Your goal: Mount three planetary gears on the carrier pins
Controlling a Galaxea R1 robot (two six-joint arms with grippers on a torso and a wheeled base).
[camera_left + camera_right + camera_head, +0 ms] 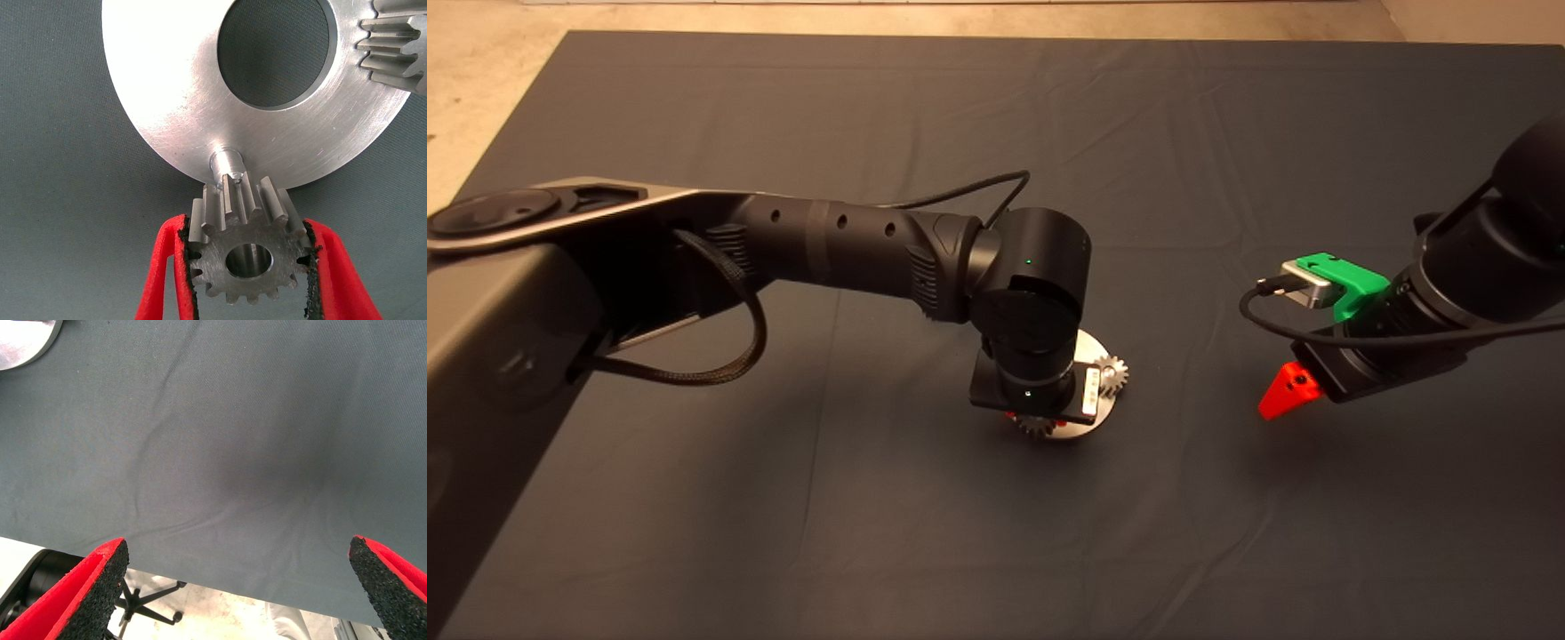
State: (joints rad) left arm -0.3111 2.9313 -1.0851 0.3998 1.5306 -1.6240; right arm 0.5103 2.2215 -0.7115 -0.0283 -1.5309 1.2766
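Observation:
The silver carrier disc (173,100) with a large centre hole lies on the mat, mostly under my left wrist in the head view (1096,411). My left gripper (245,227) is shut on a steel planetary gear (247,257) and holds it just beside a bare carrier pin (225,163) at the disc's near rim. The gear's teeth touch or overlap the pin's side. That gear also shows in the head view (1036,428). A second gear (393,47) sits on the disc's far right side (1113,373). The third gear is hidden. My right gripper (1282,393) is open and empty above the mat to the right.
The dark mat (871,533) covers the table, with bare floor beyond the far left corner (471,98). The right wrist view shows open fingers (100,577) over wrinkled mat, the disc's edge (20,340), and a chair base (143,600) on the floor past the mat's edge.

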